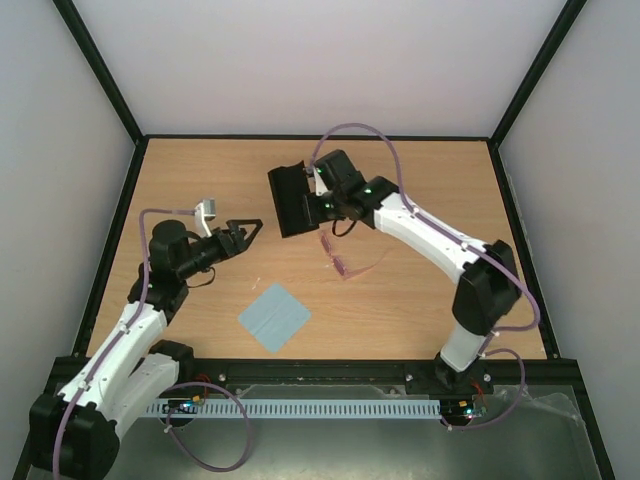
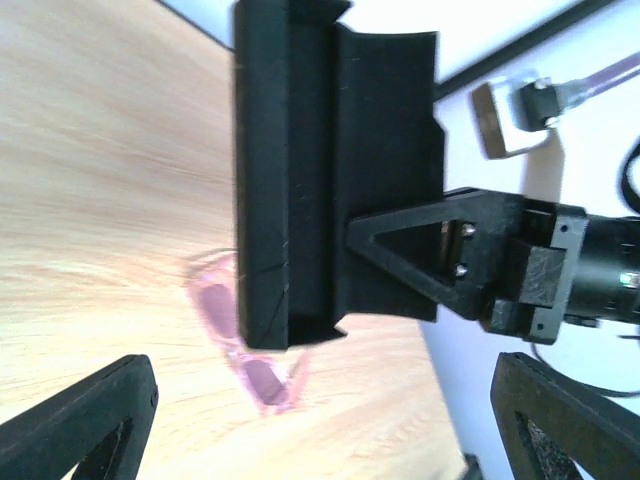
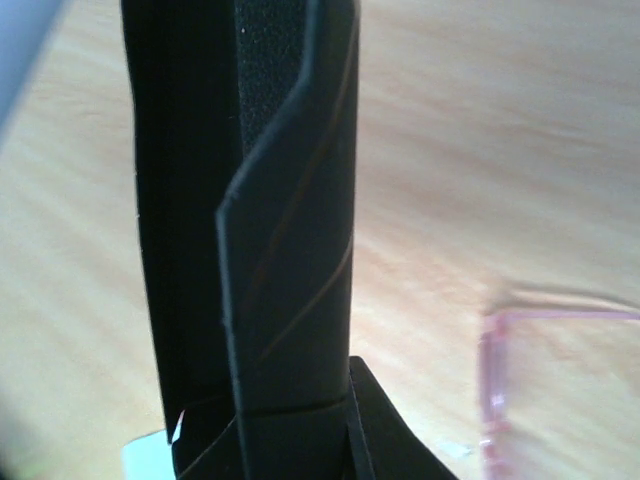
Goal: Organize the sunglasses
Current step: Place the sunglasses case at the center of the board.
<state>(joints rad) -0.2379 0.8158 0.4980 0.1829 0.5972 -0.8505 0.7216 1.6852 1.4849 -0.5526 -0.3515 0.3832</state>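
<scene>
The sunglasses [image 1: 345,262] are pink and translucent and lie on the wooden table just right of centre, unfolded; they also show in the left wrist view [image 2: 245,345] and the right wrist view [image 3: 497,390]. A black oblong case [image 1: 290,200] stands open and lifted just behind them. My right gripper [image 1: 318,196] is shut on the case's flap [image 3: 285,230], with one triangular finger [image 2: 420,250] pressed against it. My left gripper [image 1: 246,229] hangs open a little left of the case [image 2: 330,170], nothing between its fingers [image 2: 85,420].
A light blue cloth [image 1: 274,317] lies flat on the table near the front, between the arms. Black frame rails [image 1: 110,250] and pale walls bound the table on three sides. A cable connector [image 2: 510,115] shows by the right arm.
</scene>
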